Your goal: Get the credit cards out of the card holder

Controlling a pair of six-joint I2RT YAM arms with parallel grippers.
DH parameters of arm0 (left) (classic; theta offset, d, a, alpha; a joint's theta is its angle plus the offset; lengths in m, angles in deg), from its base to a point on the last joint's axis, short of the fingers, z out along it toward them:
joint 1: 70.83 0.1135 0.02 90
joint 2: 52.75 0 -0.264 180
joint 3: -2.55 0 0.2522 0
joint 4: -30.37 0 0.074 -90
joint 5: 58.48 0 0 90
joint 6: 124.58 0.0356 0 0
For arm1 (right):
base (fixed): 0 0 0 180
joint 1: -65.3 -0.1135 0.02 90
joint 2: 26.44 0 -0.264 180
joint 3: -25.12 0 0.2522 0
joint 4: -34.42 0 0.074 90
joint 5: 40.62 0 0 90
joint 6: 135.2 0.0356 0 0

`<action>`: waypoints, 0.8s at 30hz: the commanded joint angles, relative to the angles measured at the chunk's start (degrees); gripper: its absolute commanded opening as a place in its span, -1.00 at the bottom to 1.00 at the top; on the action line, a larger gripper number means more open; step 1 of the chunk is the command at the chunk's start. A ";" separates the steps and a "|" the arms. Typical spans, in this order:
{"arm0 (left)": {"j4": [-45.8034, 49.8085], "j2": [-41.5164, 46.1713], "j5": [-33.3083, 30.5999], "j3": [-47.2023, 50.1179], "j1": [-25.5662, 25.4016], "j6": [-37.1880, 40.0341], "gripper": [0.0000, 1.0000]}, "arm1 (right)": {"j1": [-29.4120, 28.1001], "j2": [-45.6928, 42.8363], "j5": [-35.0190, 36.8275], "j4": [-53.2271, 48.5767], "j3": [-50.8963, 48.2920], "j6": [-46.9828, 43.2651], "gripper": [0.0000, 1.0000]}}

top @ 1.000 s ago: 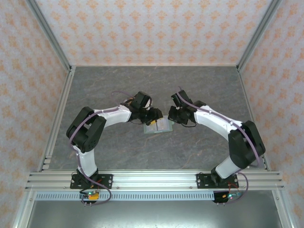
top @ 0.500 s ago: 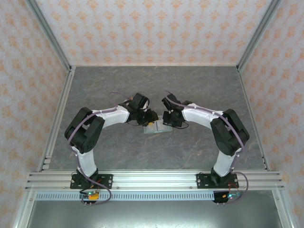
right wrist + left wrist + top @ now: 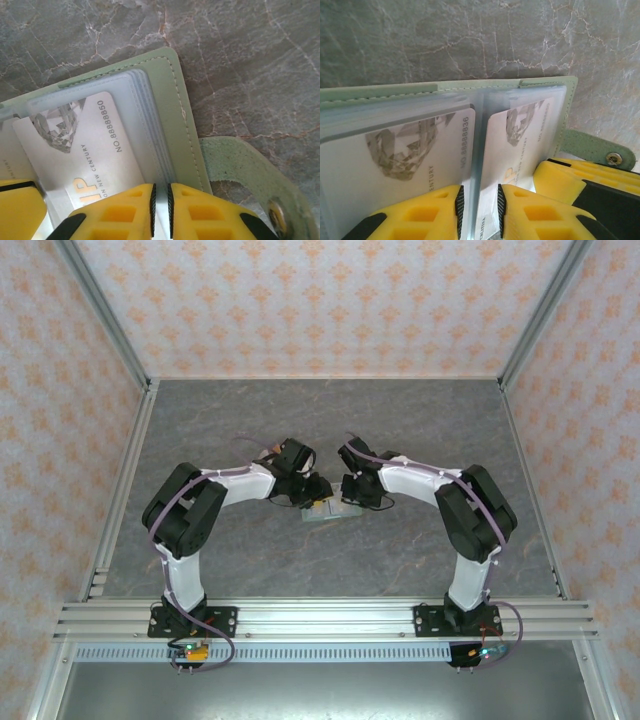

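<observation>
"Where's the card holder (image 3: 176, 102)?"

"Open on the counter (image 3: 400, 410). Left pincer (image 3: 479, 200) and right pincer (image 3: 160, 196) are each part open over its clear sleeves (image 3: 145, 100); tugging could lift everything, credit cards (image 3: 420, 147) staying inside."

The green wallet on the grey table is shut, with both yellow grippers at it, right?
No: the flat sage-green card holder lies open, whitish credit cards showing, as the left wrist view shows. It is on the grey stone-look table, the yellow left gripper and right gripper at it.

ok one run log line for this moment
card holder open | cards inside | left gripper part open over its middle | right gripper part open over its edge
</observation>
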 commanded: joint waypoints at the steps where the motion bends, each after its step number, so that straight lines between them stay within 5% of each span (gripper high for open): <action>1: -1.89 -0.72 0.46 0.99 -0.13 0.05 -0.46 | -0.09 1.63 -0.80 -0.34 0.65 -0.66 -0.68; 24: -12.19 3.01 5.82 4.81 0.72 -0.24 -0.55 | -0.09 2.31 -0.63 -0.67 0.29 -0.93 -0.69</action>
